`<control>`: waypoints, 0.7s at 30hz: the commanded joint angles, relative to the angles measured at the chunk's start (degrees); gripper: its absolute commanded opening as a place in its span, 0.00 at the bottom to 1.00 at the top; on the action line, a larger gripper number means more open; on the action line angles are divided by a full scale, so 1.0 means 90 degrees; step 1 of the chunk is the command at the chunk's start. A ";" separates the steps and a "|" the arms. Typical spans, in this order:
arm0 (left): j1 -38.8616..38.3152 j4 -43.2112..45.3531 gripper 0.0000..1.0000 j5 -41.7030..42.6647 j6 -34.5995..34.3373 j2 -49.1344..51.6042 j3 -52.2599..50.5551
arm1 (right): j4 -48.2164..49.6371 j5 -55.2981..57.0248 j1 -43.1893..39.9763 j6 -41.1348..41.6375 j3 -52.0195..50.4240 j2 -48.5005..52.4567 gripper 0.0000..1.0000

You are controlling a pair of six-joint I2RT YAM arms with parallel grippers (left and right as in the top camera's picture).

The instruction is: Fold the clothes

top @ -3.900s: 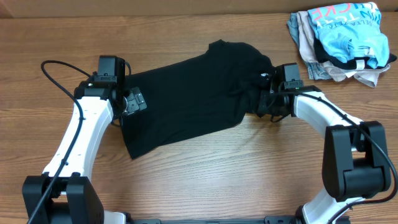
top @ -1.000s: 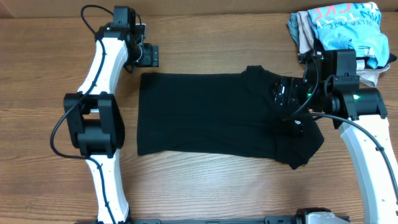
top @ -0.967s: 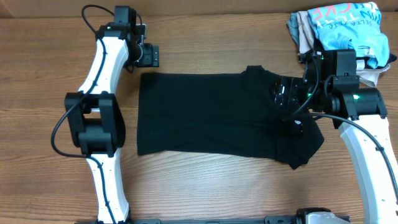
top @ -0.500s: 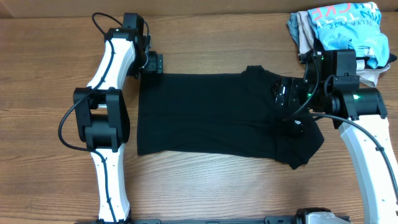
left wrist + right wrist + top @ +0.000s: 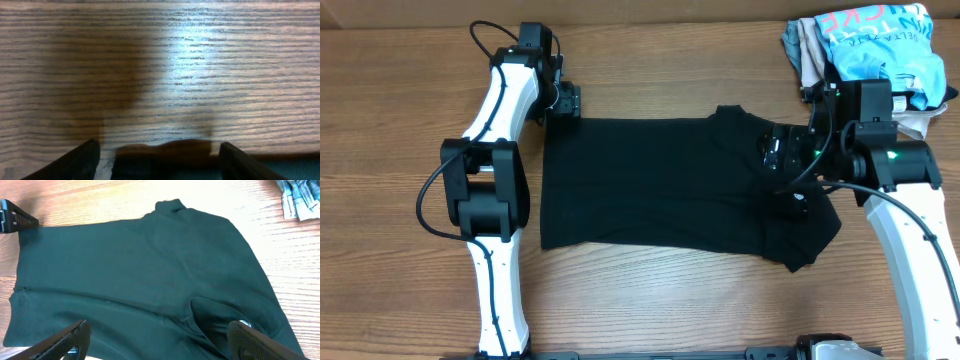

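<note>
The black T-shirt (image 5: 650,180) lies spread flat on the wooden table, its collar end to the right, with a rumpled sleeve (image 5: 810,235) at the lower right. My left gripper (image 5: 568,101) sits at the shirt's far left corner. In the left wrist view it (image 5: 160,167) stands open, and a dark strip of the shirt's edge (image 5: 165,157) lies between the two fingers. My right gripper (image 5: 772,152) hovers over the collar end. In the right wrist view it (image 5: 160,345) is open, with the shirt (image 5: 125,265) stretched out below it and nothing held.
A pile of other garments (image 5: 865,60), light blue on top with beige and grey under it, sits at the back right corner, close behind the right arm. The left gripper's tip (image 5: 15,215) shows at the far edge in the right wrist view.
The shirt, skewed and bunched several seconds ago, now lies flat. Over the last second my left gripper shifted right to the shirt's far left corner and its jaws narrowed a little. Before that, the right gripper opened, let go of the shirt and rose well above it.
</note>
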 commanded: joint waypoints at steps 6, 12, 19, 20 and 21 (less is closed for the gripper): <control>-0.0121 -0.0223 0.63 -0.0002 0.0141 0.0129 0.0151 | 0.0034 0.0063 0.0032 -0.0044 0.0073 0.0301 0.91; -0.0189 -0.0498 0.68 0.0000 0.0381 0.0143 0.0141 | 0.0044 0.0063 0.0032 -0.0044 0.0073 0.0306 0.91; -0.0211 -0.0818 0.45 -0.0002 0.0469 0.0148 0.0141 | 0.0056 0.0063 0.0032 -0.0044 0.0073 0.0306 0.91; -0.0211 -0.0860 0.41 -0.0005 0.0469 0.0148 0.0141 | 0.0058 0.0063 0.0032 -0.0044 0.0073 0.0306 0.91; -0.0211 -0.0923 0.36 -0.0007 0.0471 0.0148 0.0141 | 0.0058 0.0063 0.0032 -0.0044 0.0073 0.0306 0.91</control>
